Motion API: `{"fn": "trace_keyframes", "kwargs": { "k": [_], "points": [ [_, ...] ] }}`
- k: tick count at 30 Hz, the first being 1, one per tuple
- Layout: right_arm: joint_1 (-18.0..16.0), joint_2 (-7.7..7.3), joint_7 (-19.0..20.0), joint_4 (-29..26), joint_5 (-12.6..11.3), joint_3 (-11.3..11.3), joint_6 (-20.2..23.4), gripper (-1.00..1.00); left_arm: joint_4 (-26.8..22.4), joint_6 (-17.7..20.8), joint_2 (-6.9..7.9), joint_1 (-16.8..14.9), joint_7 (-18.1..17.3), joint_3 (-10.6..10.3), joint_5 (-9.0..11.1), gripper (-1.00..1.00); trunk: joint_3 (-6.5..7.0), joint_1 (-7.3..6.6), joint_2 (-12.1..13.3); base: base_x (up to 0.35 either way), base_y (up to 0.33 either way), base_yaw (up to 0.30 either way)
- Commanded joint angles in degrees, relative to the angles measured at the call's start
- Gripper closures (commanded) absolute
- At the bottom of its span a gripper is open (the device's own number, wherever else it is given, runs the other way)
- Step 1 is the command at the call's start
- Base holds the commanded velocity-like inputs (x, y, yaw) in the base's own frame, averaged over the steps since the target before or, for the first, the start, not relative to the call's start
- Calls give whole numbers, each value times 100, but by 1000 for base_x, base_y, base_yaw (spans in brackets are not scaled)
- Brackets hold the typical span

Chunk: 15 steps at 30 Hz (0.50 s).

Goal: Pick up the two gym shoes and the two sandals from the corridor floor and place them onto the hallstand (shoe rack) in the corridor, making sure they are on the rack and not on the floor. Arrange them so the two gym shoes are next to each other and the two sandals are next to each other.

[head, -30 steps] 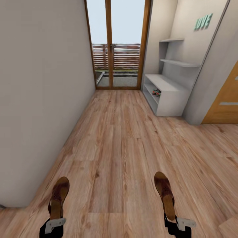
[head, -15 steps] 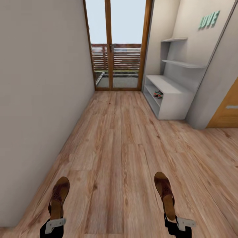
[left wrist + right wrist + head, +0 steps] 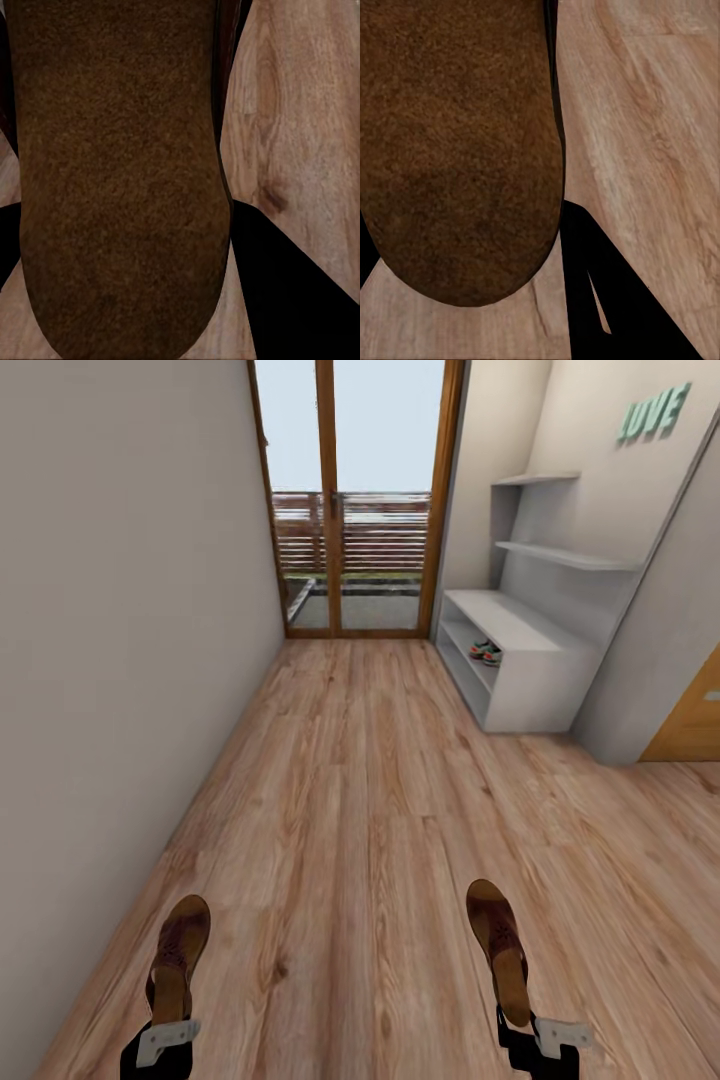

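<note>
Two brown sandals are carried heel-first, one in each pincer, above the corridor floor (image 3: 360,790). The left pincer (image 3: 163,1042) is closed on the heel of the left sandal (image 3: 177,958), whose toe points away from the robot; the left wrist view shows that sandal's rough brown sole (image 3: 120,172) close up, with a dark finger (image 3: 300,300) beside it and wood planks behind. The right pincer (image 3: 538,1036) is likewise clamped on the heel of the right sandal (image 3: 500,948), its tan footbed facing up; the right wrist view shows its sole (image 3: 457,142) beside a dark finger (image 3: 615,300). Well ahead of the right pincer, and to its right, the hallstand (image 3: 520,660) stands against the right-hand wall, with stepped white shelves (image 3: 565,555) above it. The two gym shoes (image 3: 486,652) sit side by side in its open shelf, far beyond both pincers. Straight ahead of the pincers, at the corridor's end, stands a wood-framed glass door (image 3: 350,500); green wall letters (image 3: 652,414) hang above the shelves.
</note>
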Motion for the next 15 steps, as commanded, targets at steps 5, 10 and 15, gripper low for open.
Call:
{"fn": "trace_keyframes", "kwargs": {
  "k": [5,10,15],
  "points": [
    [-4,6,11,6,-31,-7,-16,100,2,-11,-1,-4,-39,11,42,100,-4,3,-2,337,0,0],
    [-4,7,11,6,-29,-6,-16,100,3,-9,-1,-3,-40,9,38,100,-4,3,-2,337,0,0],
    [-4,8,11,6,-24,-4,-16,100,5,-10,-1,-3,-40,5,37,100,-4,3,-2,337,0,0]
  ]
}}
